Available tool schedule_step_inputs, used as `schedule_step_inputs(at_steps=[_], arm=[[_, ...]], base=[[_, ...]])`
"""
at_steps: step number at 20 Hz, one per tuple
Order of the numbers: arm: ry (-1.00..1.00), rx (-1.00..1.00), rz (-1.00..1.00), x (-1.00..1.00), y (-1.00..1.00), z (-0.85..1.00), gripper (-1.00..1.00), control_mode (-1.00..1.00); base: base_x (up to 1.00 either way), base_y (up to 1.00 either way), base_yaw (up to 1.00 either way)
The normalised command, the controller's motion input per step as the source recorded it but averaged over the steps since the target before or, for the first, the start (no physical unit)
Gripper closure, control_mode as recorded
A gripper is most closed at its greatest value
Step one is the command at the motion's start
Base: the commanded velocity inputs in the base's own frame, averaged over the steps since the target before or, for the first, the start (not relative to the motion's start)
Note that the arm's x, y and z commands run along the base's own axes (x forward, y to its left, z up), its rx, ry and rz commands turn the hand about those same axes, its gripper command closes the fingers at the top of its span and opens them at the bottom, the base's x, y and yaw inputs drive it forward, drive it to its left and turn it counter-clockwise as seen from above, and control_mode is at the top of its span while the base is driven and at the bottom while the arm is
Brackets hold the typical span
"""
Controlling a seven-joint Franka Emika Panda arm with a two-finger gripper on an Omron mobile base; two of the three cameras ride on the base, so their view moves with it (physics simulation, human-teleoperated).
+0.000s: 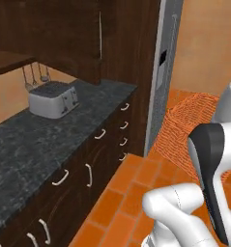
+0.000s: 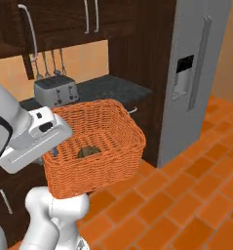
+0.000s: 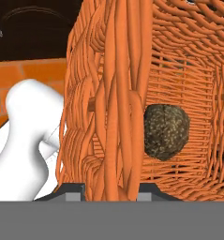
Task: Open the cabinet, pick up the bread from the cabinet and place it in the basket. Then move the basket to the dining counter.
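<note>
One orange woven square basket (image 2: pixel 96 146) with low sloping sides hangs in the air above the orange tiled floor (image 2: pixel 186 205), and one small dark brown rounded lump of bread (image 2: pixel 88 152) lies on its bottom. The pincer (image 3: pixel 117 185) is clamped on the basket's near wall, whose thick woven rim runs up between its two dark tips in the hand view, with the bread just beyond that wall, inside. Behind stand one silver toaster (image 1: pixel 53 99) on the black speckled countertop (image 1: pixel 35 144), one tall grey fridge (image 2: pixel 193 73), and dark brown wall cabinet doors (image 2: pixel 64 19) with three curved silver handles.
</note>
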Motion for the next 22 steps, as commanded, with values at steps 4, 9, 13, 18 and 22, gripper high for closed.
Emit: schedule_step_inputs(at_steps=[4,9,13,18,22], arm=[[0.0,0.0,0.0,0.0,0.0,0.0,1.0,1.0],[0.0,0.0,0.0,0.0,0.0,0.0,1.0,1.0],[0.0,0.0,0.0,0.0,0.0,0.0,1.0,1.0],[0.0,0.0,0.0,0.0,0.0,0.0,1.0,1.0],[0.0,0.0,0.0,0.0,0.0,0.0,1.0,1.0]], base=[[0.0,-0.44,-0.76],[0.0,-0.5,-0.73],[0.26,-0.61,-0.58],[0.77,-0.79,-0.27],[0.92,-0.72,0.01]])
